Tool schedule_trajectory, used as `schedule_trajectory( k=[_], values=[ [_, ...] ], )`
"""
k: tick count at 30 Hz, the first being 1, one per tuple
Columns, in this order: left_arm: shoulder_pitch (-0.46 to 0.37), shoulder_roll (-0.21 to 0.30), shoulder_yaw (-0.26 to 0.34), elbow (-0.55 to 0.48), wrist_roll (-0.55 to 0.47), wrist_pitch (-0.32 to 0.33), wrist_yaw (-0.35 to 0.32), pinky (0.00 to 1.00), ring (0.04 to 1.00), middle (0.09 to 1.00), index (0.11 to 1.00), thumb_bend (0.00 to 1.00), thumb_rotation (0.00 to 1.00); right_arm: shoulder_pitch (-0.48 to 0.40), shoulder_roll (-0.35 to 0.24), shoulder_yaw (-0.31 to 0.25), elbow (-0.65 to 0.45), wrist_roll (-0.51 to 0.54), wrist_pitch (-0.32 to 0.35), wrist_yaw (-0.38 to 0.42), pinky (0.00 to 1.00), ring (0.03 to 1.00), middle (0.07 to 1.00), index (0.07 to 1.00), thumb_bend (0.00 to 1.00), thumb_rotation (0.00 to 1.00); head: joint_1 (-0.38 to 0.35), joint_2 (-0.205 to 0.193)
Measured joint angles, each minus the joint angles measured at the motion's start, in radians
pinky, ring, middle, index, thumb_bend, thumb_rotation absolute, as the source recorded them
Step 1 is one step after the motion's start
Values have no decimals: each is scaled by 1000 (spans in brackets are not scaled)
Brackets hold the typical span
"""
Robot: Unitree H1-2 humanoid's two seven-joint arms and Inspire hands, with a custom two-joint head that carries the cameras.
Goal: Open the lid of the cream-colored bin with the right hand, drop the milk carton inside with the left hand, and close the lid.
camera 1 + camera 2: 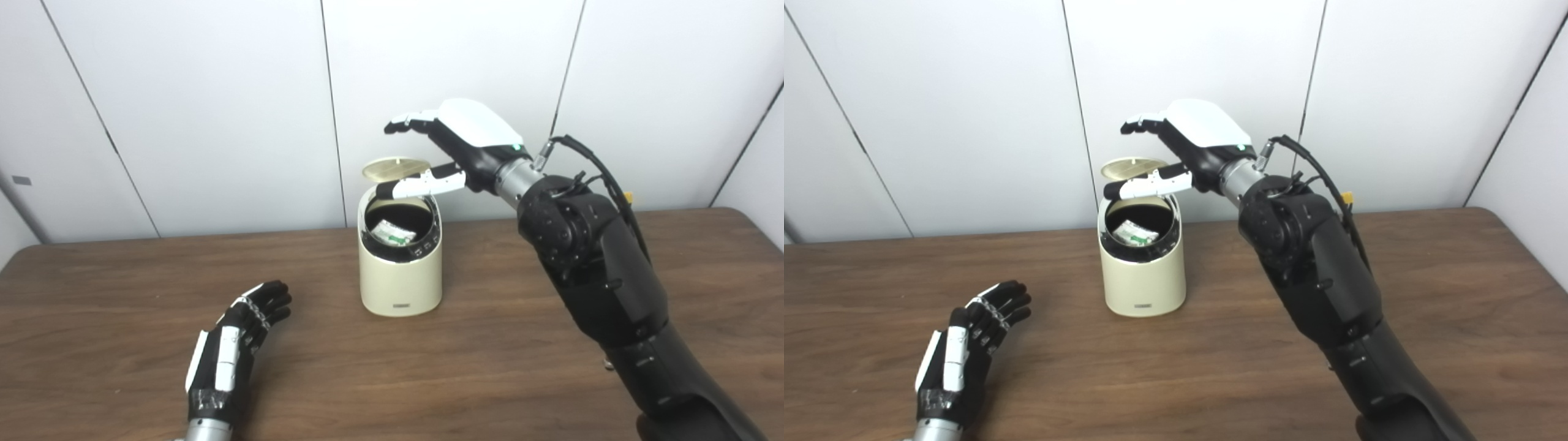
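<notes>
The cream-colored bin (pixel 401 275) stands on the table's middle with its round lid (pixel 395 168) tipped up at the back. Inside the dark opening lies the milk carton (pixel 394 233), white with green print. My right hand (pixel 450 150) hovers over the bin, open, fingers spread above the lid and thumb stretched just over the rim below it; I cannot tell whether it touches the lid. My left hand (pixel 236 343) rests low over the table to the bin's front left, open and holding nothing.
The brown wooden table (pixel 122 288) runs across the view. White wall panels (pixel 214 92) stand close behind the bin. My right forearm (pixel 594 269) reaches in from the lower right, to the right of the bin.
</notes>
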Motion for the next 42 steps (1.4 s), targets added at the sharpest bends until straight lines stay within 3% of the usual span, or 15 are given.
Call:
schedule_trajectory(
  k=[13, 23, 42],
  values=[
    [1, -13, 13, -8, -8, 22, -15, 817, 820, 819, 794, 791, 842, 60, 49, 48, -22, 12, 5, -2, 871, 894, 813, 790, 729, 822, 5, 5],
    [1, -15, 15, -8, -8, 22, -17, 794, 808, 817, 791, 780, 843, 104, 50, 60, -21, 11, 2, -6, 868, 905, 826, 801, 717, 863, 6, 3],
    [1, -16, 16, -8, -8, 23, -19, 796, 814, 815, 788, 785, 827, 206, 51, 41, -59, 48, 0, -67, 872, 884, 821, 811, 702, 833, -5, 6]
  ],
)
